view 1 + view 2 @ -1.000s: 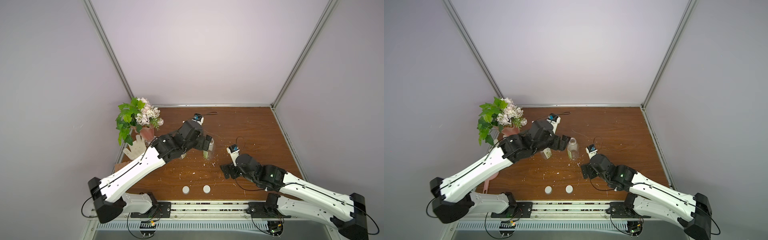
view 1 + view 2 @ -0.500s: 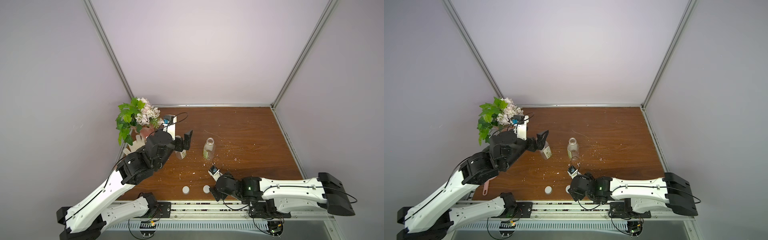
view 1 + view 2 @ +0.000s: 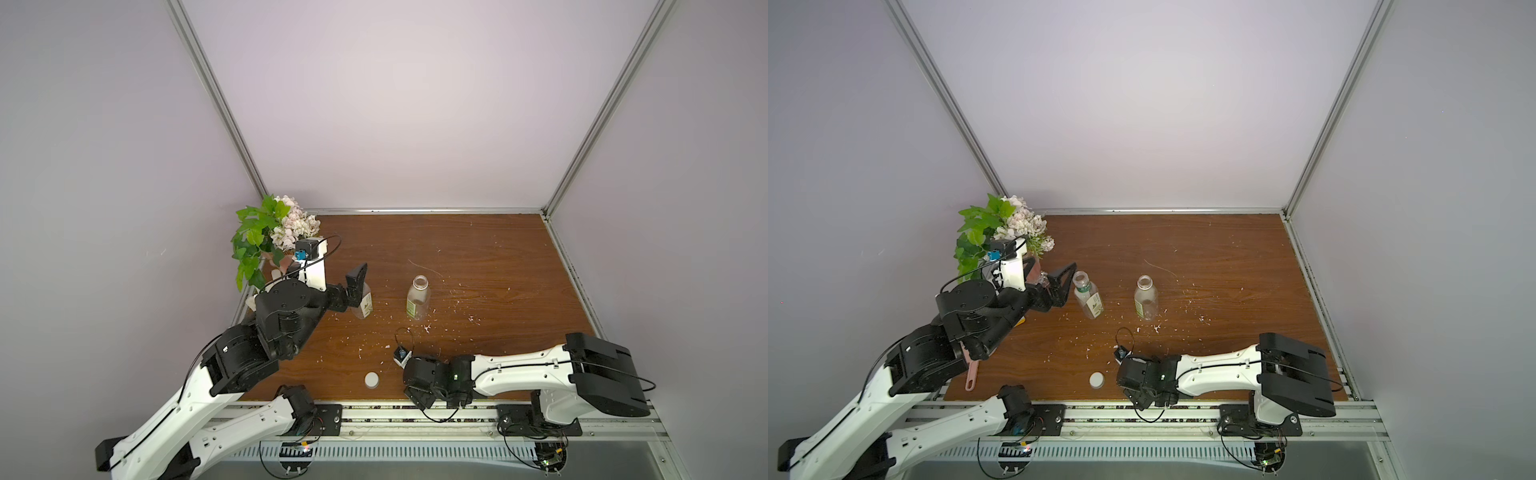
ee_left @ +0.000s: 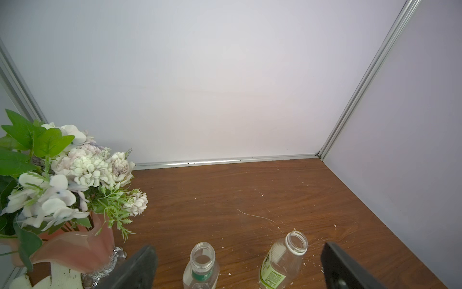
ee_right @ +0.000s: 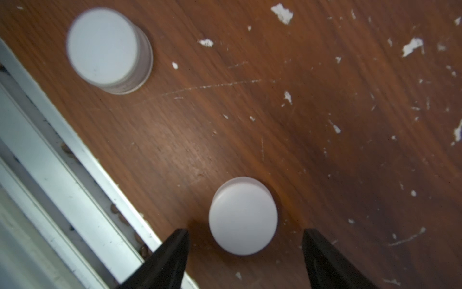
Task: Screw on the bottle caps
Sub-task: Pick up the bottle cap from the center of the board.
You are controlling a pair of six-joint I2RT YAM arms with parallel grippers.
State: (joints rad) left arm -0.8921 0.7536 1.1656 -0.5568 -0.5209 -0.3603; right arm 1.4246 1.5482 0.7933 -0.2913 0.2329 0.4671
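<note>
The coming move turns on one relation: the near cap (image 5: 243, 216) lies centred between the fingers (image 5: 172, 255) of our right gripper (image 5: 245, 231), flat side up on the table (image 5: 325, 125). Those fingers stand spread, with bare wood showing on each side of the cap, so we pinch nothing yet. Most of the cap sits just ahead of the fingertips rather than deep between them, so we judge a short advance is needed before any squeeze. It is round, so there is no long axis to line up with. The far cap (image 5: 105, 47) lies well apart, out beyond the finger on the side of the rail (image 5: 62, 175).

Our left gripper (image 4: 240, 246) is spread wide and empty. The green-ringed bottle (image 4: 202, 265) and the second bottle (image 4: 285, 260) stand uncapped ahead of it, between the lines of its fingers. The right arm is therefore nearer the caps and the left nearer the bottles.
</note>
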